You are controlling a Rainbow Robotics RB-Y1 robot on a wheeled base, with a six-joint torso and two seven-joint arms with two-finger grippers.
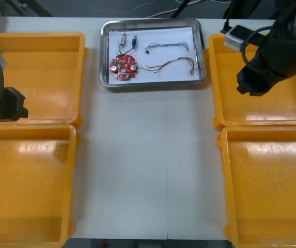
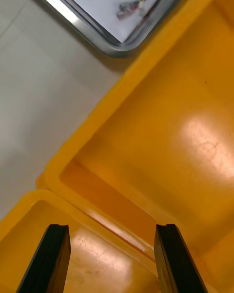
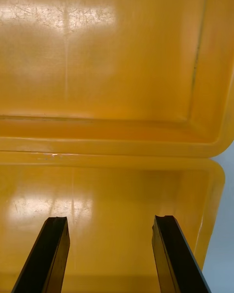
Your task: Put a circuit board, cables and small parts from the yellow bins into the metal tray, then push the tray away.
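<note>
Table (image 1: 148,155): metal tray (image 1: 153,22) loaded; L gripper (image 3: 109,219), R gripper (image 2: 109,227) spread above bins (image 1: 34,77).

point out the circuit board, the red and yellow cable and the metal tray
circuit board (image 1: 124,67), front view, middle of its red face
red and yellow cable (image 1: 158,65), front view, midway along its wires
metal tray (image 1: 153,83), front view, its near rim

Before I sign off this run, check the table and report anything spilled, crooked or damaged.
Nothing stands out. The circuit board, cables and small metal parts lie inside the metal tray, none over its rim. The yellow bins sit square, unspilled. Left hand and right hand hang open over the bins.
</note>
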